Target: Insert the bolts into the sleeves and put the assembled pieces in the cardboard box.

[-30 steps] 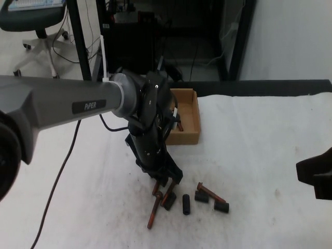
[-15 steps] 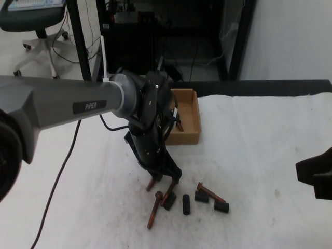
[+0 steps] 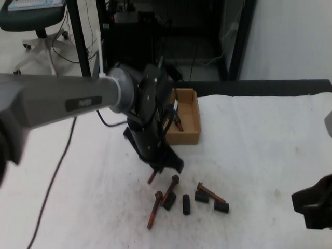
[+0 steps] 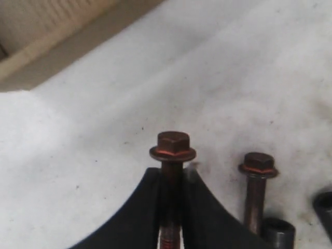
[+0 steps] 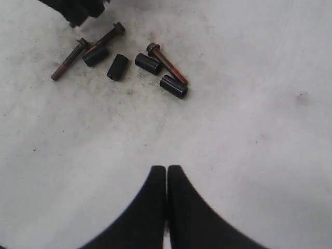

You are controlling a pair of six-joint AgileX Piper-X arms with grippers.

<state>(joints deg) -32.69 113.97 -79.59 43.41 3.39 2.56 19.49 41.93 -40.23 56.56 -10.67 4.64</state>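
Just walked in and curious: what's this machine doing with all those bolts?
The left hand grips one bolt by its shank, with the head sticking out. Other bolts and black sleeves lie loose on the white bench, a little in front of the cardboard box. The right hand is shut and empty, over bare bench away from the pile.

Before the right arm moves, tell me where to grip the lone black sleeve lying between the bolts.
Best take the sleeve across its middle from above, pinching its long curved sides: it lies on its side, touching nothing, with bare bench on both flanks.
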